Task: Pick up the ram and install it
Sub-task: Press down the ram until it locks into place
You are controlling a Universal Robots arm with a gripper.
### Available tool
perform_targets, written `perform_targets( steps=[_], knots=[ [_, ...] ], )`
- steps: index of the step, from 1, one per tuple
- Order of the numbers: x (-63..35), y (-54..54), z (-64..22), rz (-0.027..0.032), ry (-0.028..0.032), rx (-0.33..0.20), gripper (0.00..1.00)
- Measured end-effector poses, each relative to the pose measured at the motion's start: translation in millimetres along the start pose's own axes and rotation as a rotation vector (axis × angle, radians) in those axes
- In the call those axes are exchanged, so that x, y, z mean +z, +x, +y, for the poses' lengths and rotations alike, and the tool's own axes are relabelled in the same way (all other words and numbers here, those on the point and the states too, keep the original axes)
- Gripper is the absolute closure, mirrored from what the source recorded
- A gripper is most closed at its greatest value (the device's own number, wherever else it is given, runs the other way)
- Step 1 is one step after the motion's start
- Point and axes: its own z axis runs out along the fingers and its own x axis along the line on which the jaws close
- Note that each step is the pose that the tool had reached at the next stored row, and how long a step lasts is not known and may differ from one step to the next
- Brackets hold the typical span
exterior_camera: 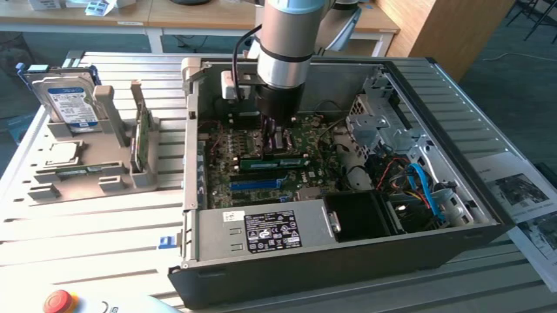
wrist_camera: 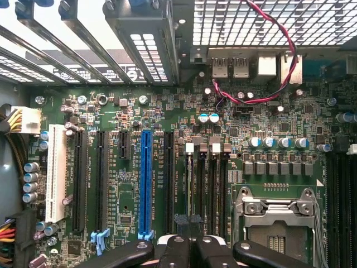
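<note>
My gripper (exterior_camera: 275,135) hangs straight down inside the open computer case (exterior_camera: 287,274), just above the green motherboard (exterior_camera: 261,186). In the wrist view its fingers (wrist_camera: 189,226) are shut together, with nothing showing between them, and they sit directly over the black memory slots (wrist_camera: 207,184). In the exterior view a long green ram stick (exterior_camera: 271,161) stands on edge in the board right in front of the fingertips. Another thin green stick (exterior_camera: 140,137) stands upright in the grey holder (exterior_camera: 96,176) at the exterior view's left, well clear of the gripper.
A silver hard drive (exterior_camera: 70,98) with a blue-white label stands in the same holder. The case walls, a drive cage (exterior_camera: 383,124), loose cables (exterior_camera: 422,182) and the power supply (exterior_camera: 261,231) hem in the arm. A red stop button (exterior_camera: 59,301) sits near the front; papers (exterior_camera: 522,195) lie at the right.
</note>
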Motion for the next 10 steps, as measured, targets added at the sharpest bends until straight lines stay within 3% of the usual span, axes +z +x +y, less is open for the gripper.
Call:
perform_targets(
  steps=[10],
  knots=[
    [2.5,-0.1,-0.1,-0.0001,0.0000,0.000,0.90]
  ],
)
